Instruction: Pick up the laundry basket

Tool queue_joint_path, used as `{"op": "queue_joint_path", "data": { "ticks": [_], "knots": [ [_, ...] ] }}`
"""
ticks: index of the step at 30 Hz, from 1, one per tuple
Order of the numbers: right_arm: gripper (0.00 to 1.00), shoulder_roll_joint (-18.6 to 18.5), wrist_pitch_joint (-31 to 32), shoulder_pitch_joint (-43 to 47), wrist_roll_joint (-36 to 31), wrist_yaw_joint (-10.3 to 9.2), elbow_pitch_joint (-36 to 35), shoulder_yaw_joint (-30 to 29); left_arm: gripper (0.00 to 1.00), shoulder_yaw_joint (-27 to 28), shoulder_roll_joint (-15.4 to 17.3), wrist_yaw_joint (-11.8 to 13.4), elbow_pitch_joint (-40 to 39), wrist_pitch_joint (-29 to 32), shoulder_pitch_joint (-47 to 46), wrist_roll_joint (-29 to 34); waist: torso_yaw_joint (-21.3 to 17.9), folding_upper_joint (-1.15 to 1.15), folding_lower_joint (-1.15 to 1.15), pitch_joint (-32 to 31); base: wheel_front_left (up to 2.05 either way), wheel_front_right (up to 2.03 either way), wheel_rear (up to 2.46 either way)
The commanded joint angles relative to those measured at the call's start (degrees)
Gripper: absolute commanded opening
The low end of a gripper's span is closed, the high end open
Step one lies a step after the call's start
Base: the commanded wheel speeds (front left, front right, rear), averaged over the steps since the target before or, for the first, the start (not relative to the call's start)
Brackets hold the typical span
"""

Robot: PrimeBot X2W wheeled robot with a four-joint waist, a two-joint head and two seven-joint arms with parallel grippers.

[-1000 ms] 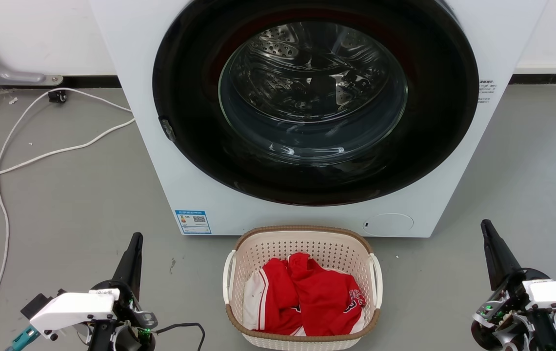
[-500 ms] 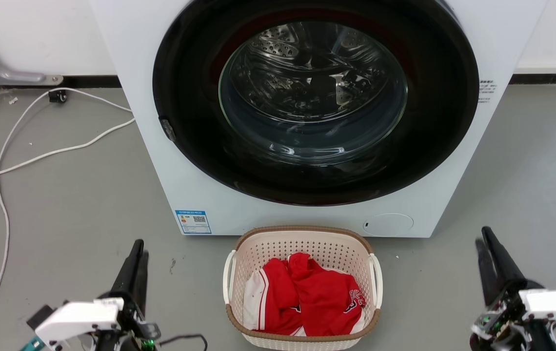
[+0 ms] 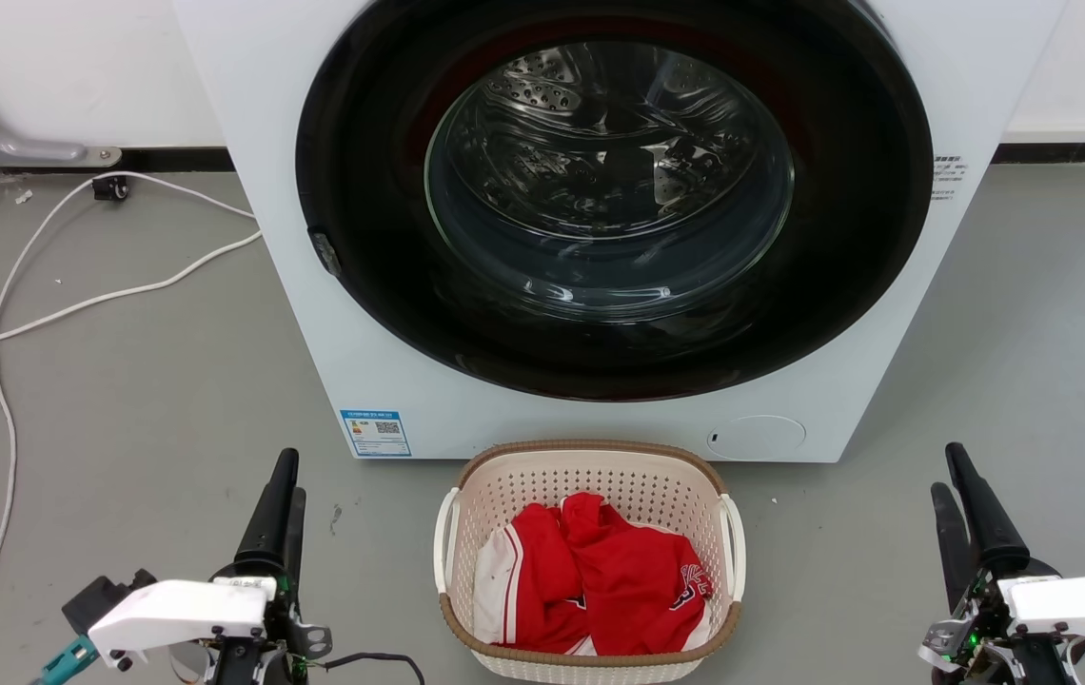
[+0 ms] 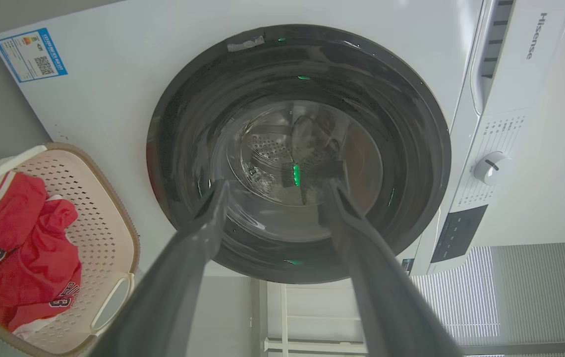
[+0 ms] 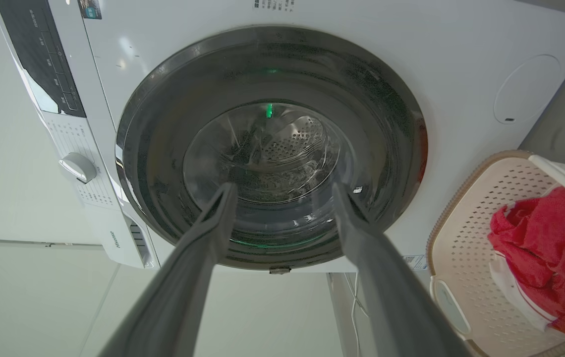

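A white washer [image 3: 381, 381] with a dark round door [image 3: 371, 190] stands on grey floor [image 3: 124, 428], white cables [image 3: 90, 304] beside it.

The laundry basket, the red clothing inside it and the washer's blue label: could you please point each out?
laundry basket [image 3: 590, 476], head view, on its perforated far wall.
red clothing [image 3: 628, 580], head view, on the middle of the heap.
blue label [image 3: 375, 433], head view, on the sticker's centre.

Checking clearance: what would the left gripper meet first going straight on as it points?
The left gripper would probably meet the washing machine's door glass first; depth is unclear. The laundry basket lies off to one side.
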Motion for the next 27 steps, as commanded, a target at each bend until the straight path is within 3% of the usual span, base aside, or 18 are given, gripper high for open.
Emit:
{"op": "queue_joint_path", "data": {
  "ticks": [1, 18, 27],
  "knots": [
    [1.00, -0.20, -0.66, -0.76, -2.58, 0.01, -1.64, -0.09, 1.00, -0.51, 0.23, -0.22, -1.85, -0.70, -1.46, 2.61, -0.01, 0.00, 0.00, 0.01, 0.00, 0.00, 0.00],
    [1.00, -0.06, -4.39, 0.48, -27.95, 0.02, -6.62, 0.91, 1.00, -2.39, 0.20, -0.22, -5.71, -4.41, -1.61, 21.53, -0.16, 0.00, 0.00, 0.14, 0.00, 0.00, 0.00],
    [1.00, -0.02, -6.22, 1.24, -40.71, 0.02, -8.72, 1.47, 1.00, -3.83, 0.18, 1.28, -6.89, -6.26, -1.79, 33.52, -0.21, 0.00, 0.00, 0.31, 0.00, 0.00, 0.00]
  ]
}}
